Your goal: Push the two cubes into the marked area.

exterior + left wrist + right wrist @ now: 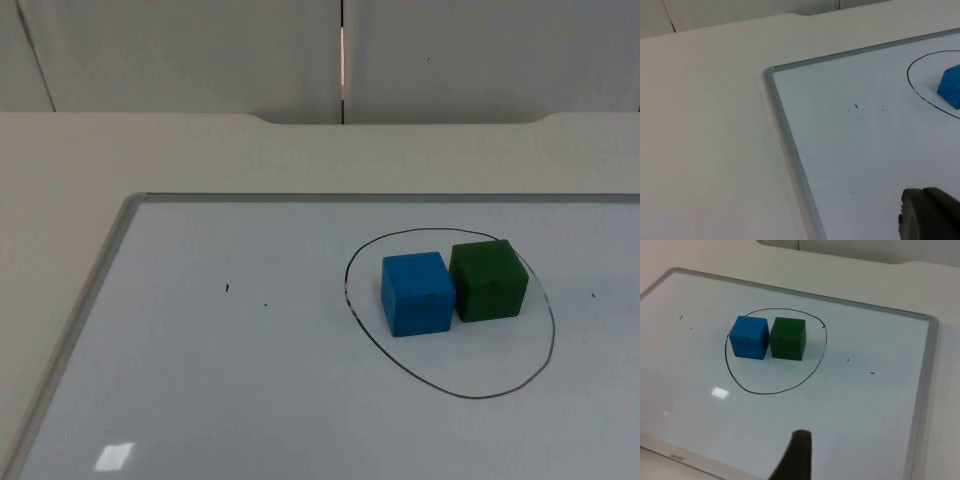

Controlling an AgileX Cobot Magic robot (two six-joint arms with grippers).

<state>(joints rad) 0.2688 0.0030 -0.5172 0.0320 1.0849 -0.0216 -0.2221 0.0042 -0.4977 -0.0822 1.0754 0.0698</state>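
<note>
The right gripper (pixel 796 460) hung above the near edge of the whiteboard (pixel 880 405), and only one dark fingertip of it was visible, so I cannot tell if its fingers were released or clenched. Ahead of this fingertip, well apart from it, lay the drawn circle (pixel 740 382). Inside the circle stood the blue cube (pixel 749 337) and the green cube (pixel 788 338), side by side and touching each other, both toward the far part of the circle. Nothing touched them.

The left gripper (pixel 930 215) waited above the board near its frame (pixel 790 150), also well apart from the cubes. Only a dark rounded part of it showed, but its fingers were shut. Beyond it, one corner of the blue cube was seen inside the line.

The whiteboard lay flat on the white desk (pixel 150 150).
</note>
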